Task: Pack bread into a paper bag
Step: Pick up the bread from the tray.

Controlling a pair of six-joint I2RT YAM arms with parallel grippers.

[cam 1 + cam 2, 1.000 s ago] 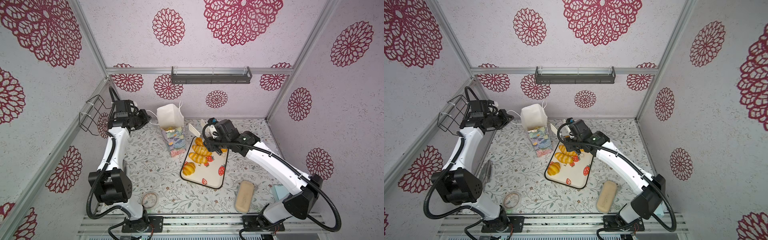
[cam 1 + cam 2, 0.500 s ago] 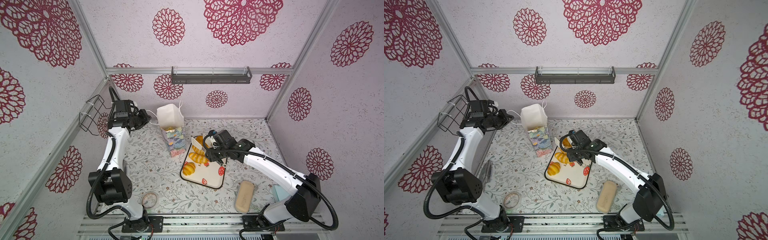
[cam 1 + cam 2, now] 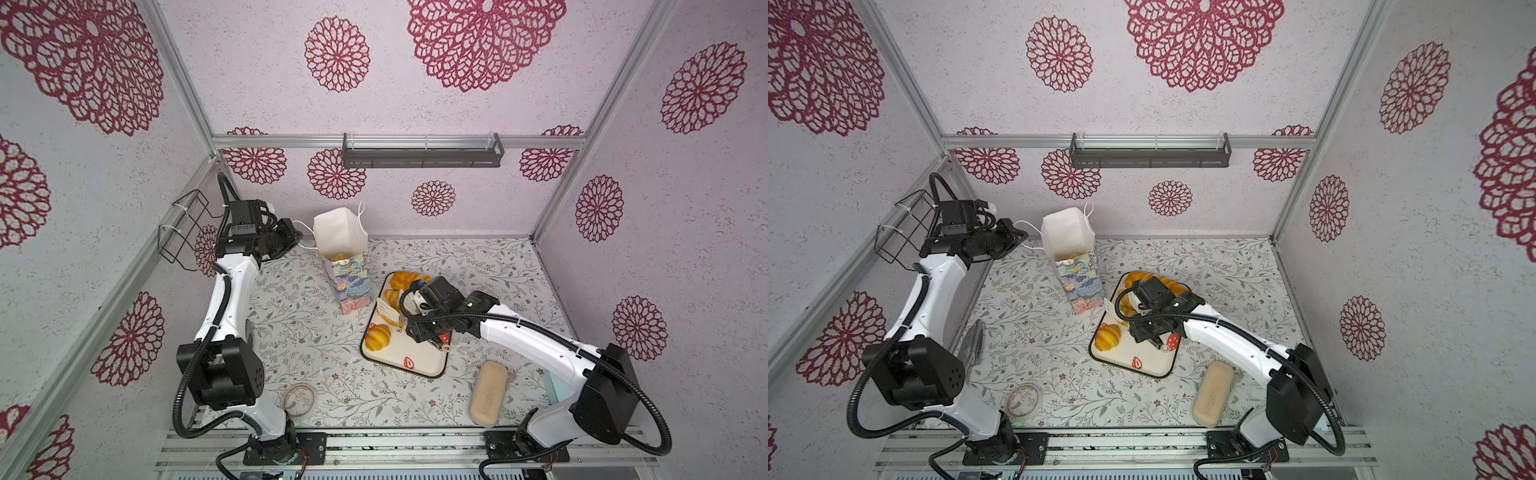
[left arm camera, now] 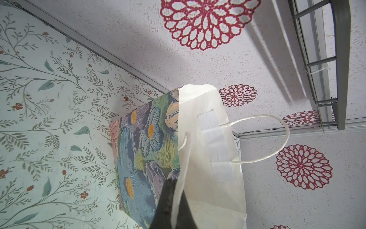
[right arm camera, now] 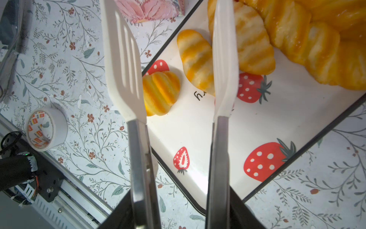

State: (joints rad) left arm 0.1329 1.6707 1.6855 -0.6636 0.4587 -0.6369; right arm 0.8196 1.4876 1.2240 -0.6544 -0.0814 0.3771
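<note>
Both clench: left gripper pinches pastel-flowered paper bag's white cord handle; right gripper holds spread white-tipped steel tongs.

This looks like a robotics lab's test booth rather than a real home. Aluminium posts frame the wallpapered panels, and a leafy printed sheet covers the tabletop. The left arm and right arm are bolted to a metal rail along the frame's bottom edge.
</note>
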